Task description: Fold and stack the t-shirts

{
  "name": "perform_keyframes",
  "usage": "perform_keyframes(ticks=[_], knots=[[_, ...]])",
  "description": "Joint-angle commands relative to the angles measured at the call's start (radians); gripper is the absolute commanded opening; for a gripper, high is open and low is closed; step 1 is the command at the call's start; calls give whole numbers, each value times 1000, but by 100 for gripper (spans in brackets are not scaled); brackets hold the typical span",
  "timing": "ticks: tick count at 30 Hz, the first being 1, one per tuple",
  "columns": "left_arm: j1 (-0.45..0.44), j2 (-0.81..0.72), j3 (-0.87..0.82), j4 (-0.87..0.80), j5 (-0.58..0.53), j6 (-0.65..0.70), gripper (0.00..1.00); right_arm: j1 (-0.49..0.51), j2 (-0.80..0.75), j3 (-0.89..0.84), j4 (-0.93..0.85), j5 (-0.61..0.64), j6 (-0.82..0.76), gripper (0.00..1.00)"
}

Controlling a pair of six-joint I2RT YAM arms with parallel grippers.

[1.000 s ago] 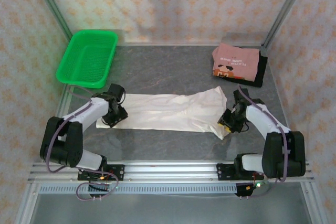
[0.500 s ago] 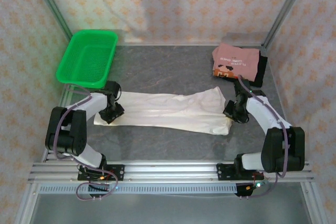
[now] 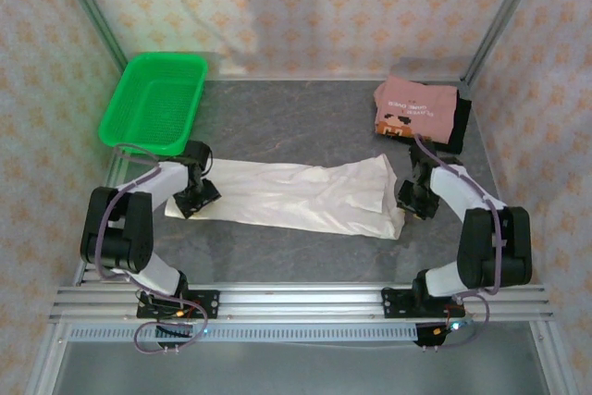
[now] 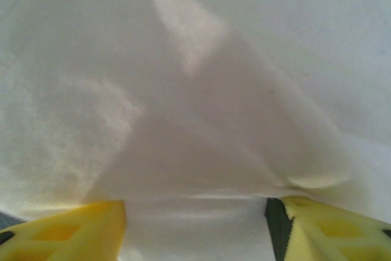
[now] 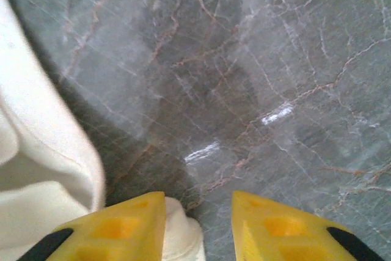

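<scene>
The cream-white t-shirt [image 3: 296, 196] lies folded into a long strip across the middle of the table. My left gripper [image 3: 197, 195] rests on its left end. In the left wrist view the gripper [image 4: 197, 224] is open, its yellow fingers [image 4: 73, 230] wide apart over flat cloth [image 4: 214, 90]. My right gripper [image 3: 413, 201] stands at the strip's right end. It is open over bare table [image 5: 244, 90], with the shirt's edge [image 5: 43, 181] beside its left finger [image 5: 116, 227]. The folded pink t-shirt [image 3: 413, 108] lies on the black t-shirt [image 3: 460, 122] at the back right.
A green mesh basket [image 3: 155, 101] stands at the back left corner. Grey marbled tabletop [image 3: 296, 127] stretches between the basket and the folded pile. Metal frame posts rise at the back corners, and a rail runs along the near edge.
Both grippers shifted slightly toward the far side with the shirt's ends, then opened and let go. The strip's right end now lies in loose folds on the table.
</scene>
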Motion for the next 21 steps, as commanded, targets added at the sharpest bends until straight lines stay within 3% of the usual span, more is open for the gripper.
perform_keyframes(ticks=[1, 6, 9, 11, 15, 19, 21], knots=[[7, -88, 0, -68, -12, 22, 69, -2, -96, 43, -45, -13, -2, 39], [9, -255, 20, -146, -15, 3, 75, 5, -246, 79, -129, -219, 57, 46], [23, -284, 21, -164, -23, -9, 78, 36, -310, 7, -71, -377, 169, 47], [35, -263, 26, -172, -33, -8, 77, 80, -316, -41, 7, -417, 218, 47], [40, -191, 53, -140, -38, 10, 74, 135, -207, -88, 113, -436, 253, 47], [40, -100, 85, -93, -65, 30, 71, 141, -104, -96, 134, -314, 252, 44], [39, -44, 96, -65, -69, 35, 69, 141, -80, -109, 137, -189, 278, 46]])
